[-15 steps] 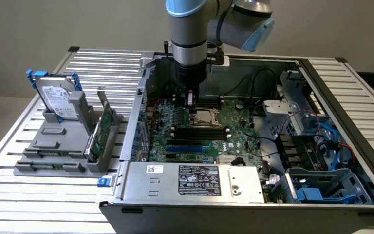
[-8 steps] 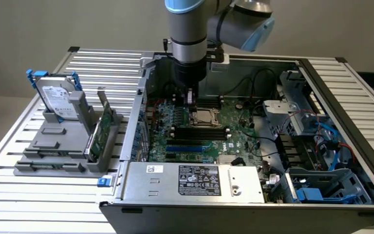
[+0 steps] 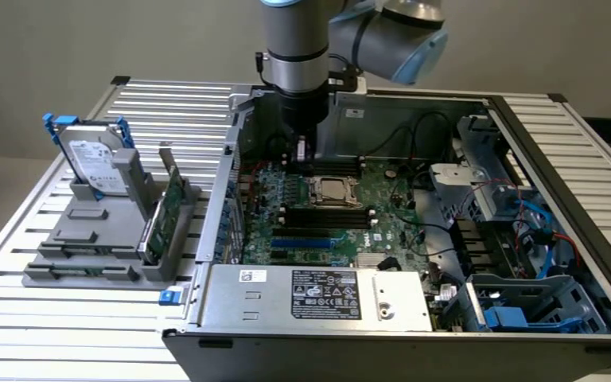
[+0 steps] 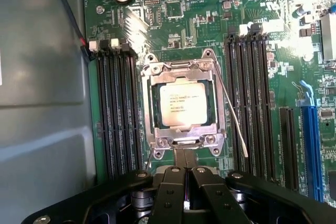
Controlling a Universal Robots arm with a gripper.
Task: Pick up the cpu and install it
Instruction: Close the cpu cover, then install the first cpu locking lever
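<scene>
Gripper (image 4: 185, 156) is shut w/ nothing in it, just by the cpu (image 4: 182, 105) lying flat in its socket (image 4: 178, 69), so I think go slow & don't bump it.

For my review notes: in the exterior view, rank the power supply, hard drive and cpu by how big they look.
1. power supply, clearly largest, though also nearest the camera
2. hard drive
3. cpu, clearly smallest

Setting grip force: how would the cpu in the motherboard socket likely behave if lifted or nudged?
The cpu looks thin and flat with a metal top, so probably stiff and light. That smooth top may be slippery. Lying flat inside the socket frame, it should not roll, and a sideways nudge would likely meet the frame.
</scene>
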